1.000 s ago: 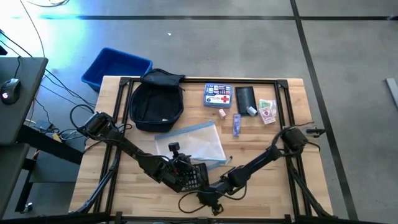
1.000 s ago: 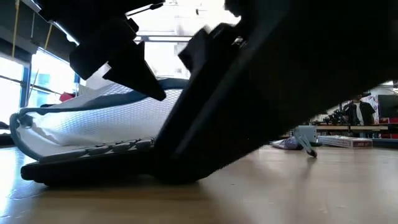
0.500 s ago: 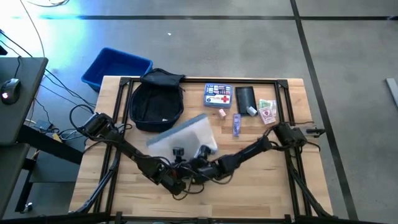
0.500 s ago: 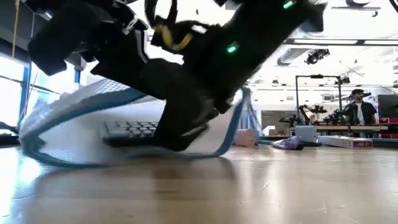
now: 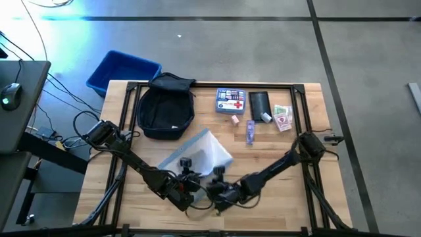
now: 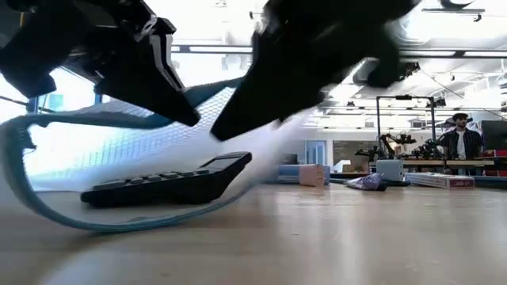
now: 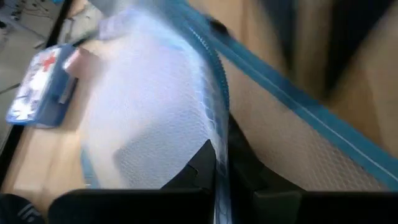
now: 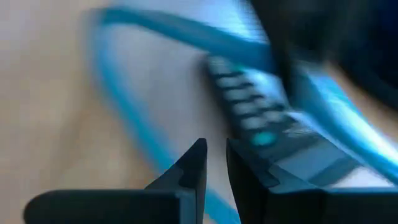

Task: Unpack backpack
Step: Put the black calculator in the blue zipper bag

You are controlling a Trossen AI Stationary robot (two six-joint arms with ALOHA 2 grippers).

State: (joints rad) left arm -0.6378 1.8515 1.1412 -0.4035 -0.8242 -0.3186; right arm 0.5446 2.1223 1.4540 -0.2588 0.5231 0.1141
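Observation:
A clear mesh pouch [image 5: 199,153] with blue trim is tented up above the table's near middle, and both grippers are at its near end. A black calculator [image 6: 168,184] lies flat on the table in the pouch's open loop of blue trim. My left gripper [image 6: 192,119] is shut on the pouch. My right gripper [image 6: 224,131] stands beside it, its fingers nearly together at the pouch's trim. The dark backpack [image 5: 166,108] lies at the far left with no gripper on it. My left gripper pinches the pouch's blue zip edge [image 7: 217,134] between its two fingers, slanting down from the table's left. That edge is lifted off the table and the mesh hangs from it. My right gripper has the blue trim [image 8: 163,163] running in between its fingers, slanting down from the right. Blur hides the exact spot. That side of the pouch is raised, while its lower loop [image 6: 119,224] rests on the table.
Along the far edge lie a first-aid box [image 5: 230,100], a flat black pouch [image 5: 260,103], banknotes [image 5: 283,117] and a small tube [image 5: 250,131]. A blue bin [image 5: 123,71] stands off the far left corner. A person [image 6: 457,140] stands far off in the room.
My right gripper has come from the near edge in to the pouch, dropped onto it, then risen beside my left gripper. The pouch, which lay flat with the calculator at its near end, has been bunched and lifted into a tent. The calculator now lies on the table beneath it.

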